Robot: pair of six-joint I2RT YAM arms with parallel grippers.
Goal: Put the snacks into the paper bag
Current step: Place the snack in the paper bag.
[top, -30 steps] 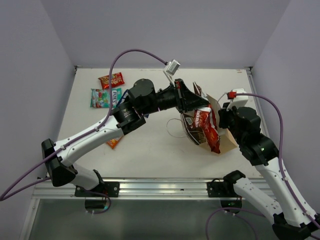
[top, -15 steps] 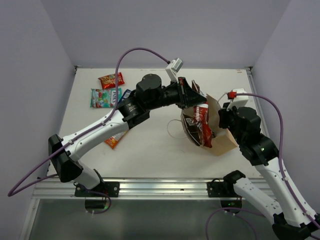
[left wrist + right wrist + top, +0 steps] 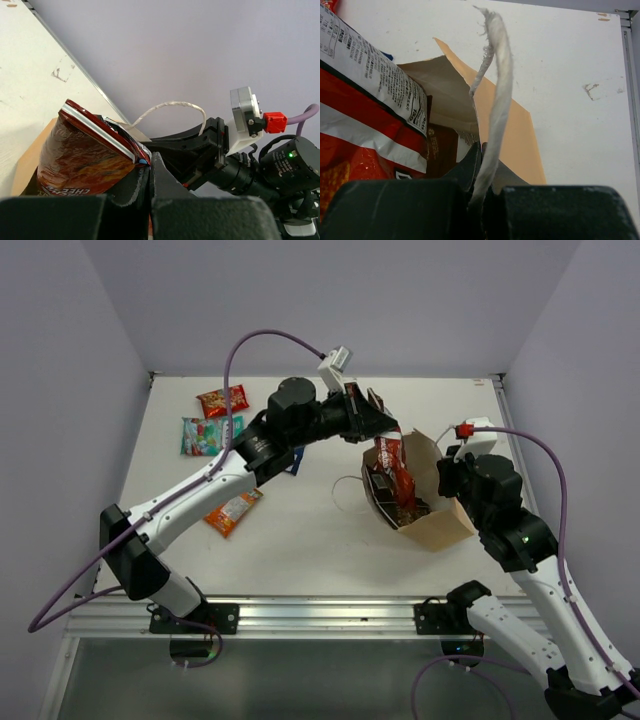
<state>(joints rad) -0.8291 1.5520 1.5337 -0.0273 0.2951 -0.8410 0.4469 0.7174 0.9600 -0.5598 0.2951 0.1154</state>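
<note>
Left gripper [image 3: 149, 167] is clenched on the top edge of the red snack packet [image 3: 392, 462], whose lower end is inside the paper bag [image 3: 440, 525] mouth. The bag sits near the right edge of the table [image 3: 300, 540], mouth facing left. Right gripper [image 3: 482, 162] is pinched tight on the bag rim and white cord handle [image 3: 496, 85]. Loose toward the far-left corner: small red packet [image 3: 222, 400] and teal packet [image 3: 203, 436]. The orange packet [image 3: 233, 512] lies nearer the front edge.

A white bench [image 3: 300, 540] stood boxed by plain lilac walls [image 3: 400, 300] on three sides. An aluminium rail [image 3: 320, 613] ran along its near edge, and small scuffs [image 3: 591, 89] marked its far right corner.
</note>
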